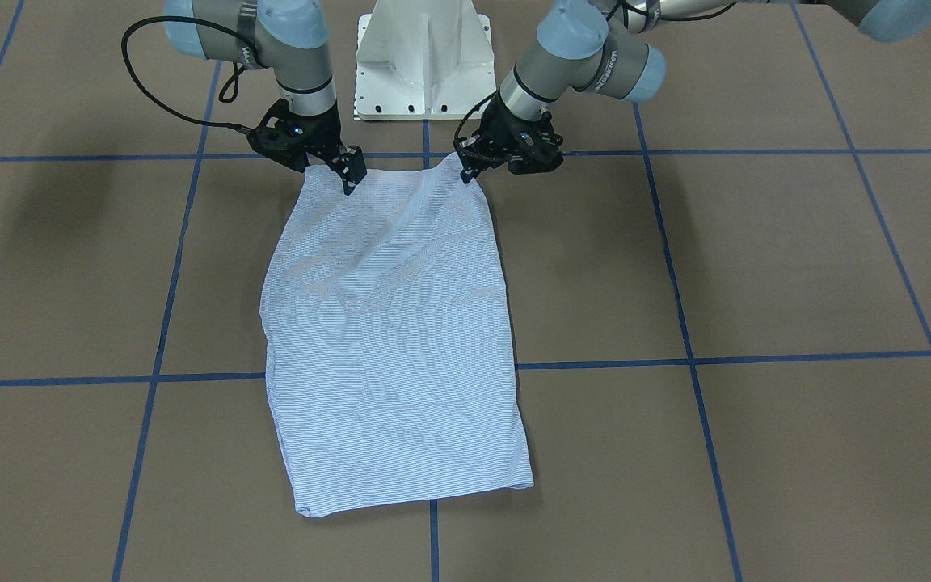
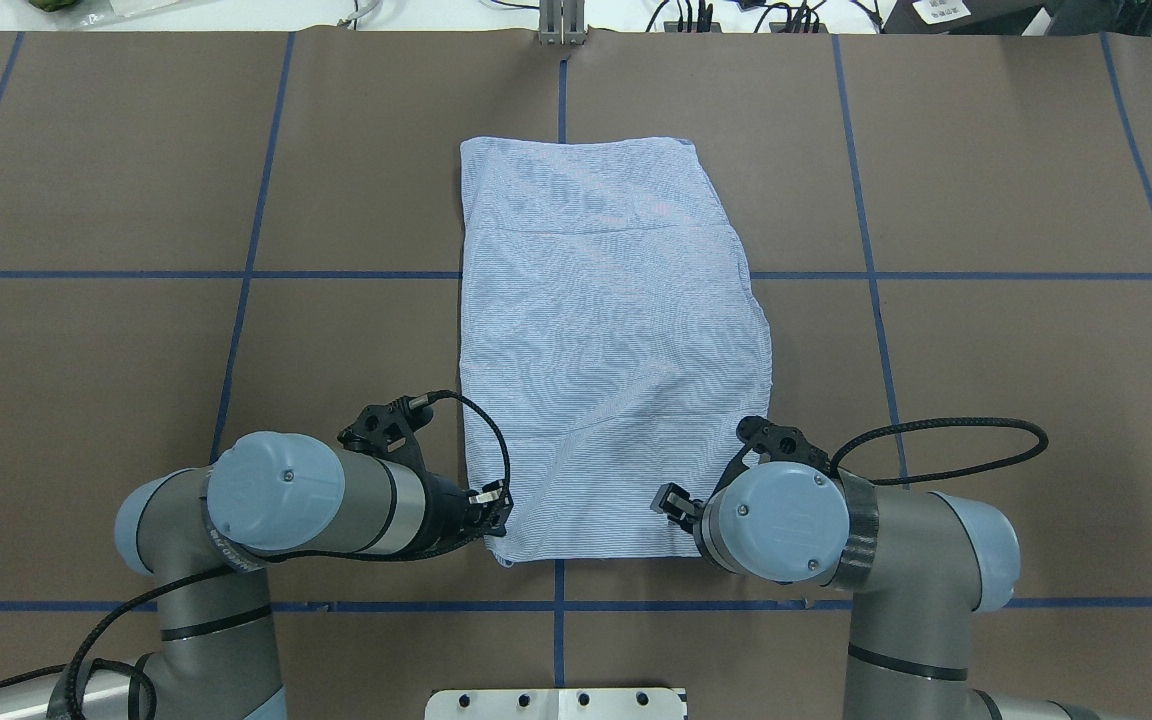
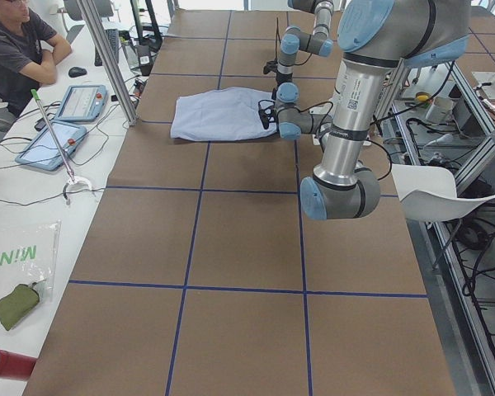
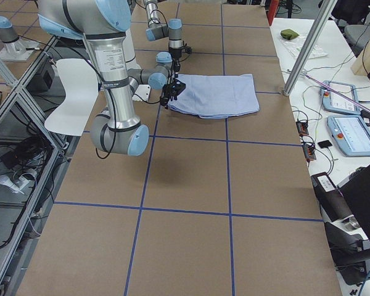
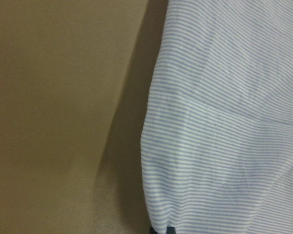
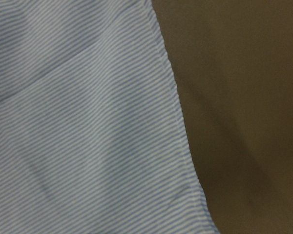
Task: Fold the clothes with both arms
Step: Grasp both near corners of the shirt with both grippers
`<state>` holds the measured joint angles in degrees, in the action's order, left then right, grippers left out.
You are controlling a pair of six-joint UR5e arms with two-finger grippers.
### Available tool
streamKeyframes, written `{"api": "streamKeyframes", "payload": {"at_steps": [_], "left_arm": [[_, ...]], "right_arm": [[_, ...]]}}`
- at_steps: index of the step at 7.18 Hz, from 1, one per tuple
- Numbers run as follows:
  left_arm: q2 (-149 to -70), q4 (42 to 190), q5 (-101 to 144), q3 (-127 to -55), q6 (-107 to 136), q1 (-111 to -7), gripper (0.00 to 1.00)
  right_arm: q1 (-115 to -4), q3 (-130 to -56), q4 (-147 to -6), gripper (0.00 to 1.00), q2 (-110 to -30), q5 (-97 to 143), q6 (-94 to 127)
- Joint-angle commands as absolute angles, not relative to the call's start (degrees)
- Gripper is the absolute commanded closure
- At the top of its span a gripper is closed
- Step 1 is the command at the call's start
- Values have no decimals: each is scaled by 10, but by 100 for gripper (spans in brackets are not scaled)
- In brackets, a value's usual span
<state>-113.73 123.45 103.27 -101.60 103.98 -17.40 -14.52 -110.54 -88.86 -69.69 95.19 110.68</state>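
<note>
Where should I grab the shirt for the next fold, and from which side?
Its two near corners, from the robot's side: the shirt lies as a long strip running away from the robot, and the left gripper looks shut there, the right gripper still open.

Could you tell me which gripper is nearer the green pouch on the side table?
Left. The left gripper holds the shirt corner toward the green pouch; the right gripper is open at the other corner.

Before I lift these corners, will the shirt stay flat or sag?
Likely sags: the shirt creases between the left claw and right claw. Probably light, thin folded cloth. Layers may slide apart, since only one near corner looks pinched.
</note>
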Motion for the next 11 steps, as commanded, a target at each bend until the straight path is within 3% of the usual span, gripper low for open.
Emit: {"api": "streamKeyframes", "payload": {"at_steps": [1, 2, 4, 7, 11], "left_arm": [[-1136, 1234, 1032, -1016, 1040, -174, 100], [-1136, 1234, 1032, -1016, 1040, -175, 100], [-1136, 1234, 1032, -1016, 1040, -175, 100], [-1136, 1234, 1032, -1015, 1040, -178, 100], [-1136, 1234, 1033, -1027, 1039, -182, 100]], "right_arm": [[-148, -1108, -889, 47, -696, 955, 1106], [-148, -1109, -888, 57, -697, 956, 1105], [-148, -1108, -888, 64, -696, 956, 1105], [-151, -1109, -889, 100, -687, 958, 1104], [-164, -1122, -890, 100, -677, 968, 1107]]}}
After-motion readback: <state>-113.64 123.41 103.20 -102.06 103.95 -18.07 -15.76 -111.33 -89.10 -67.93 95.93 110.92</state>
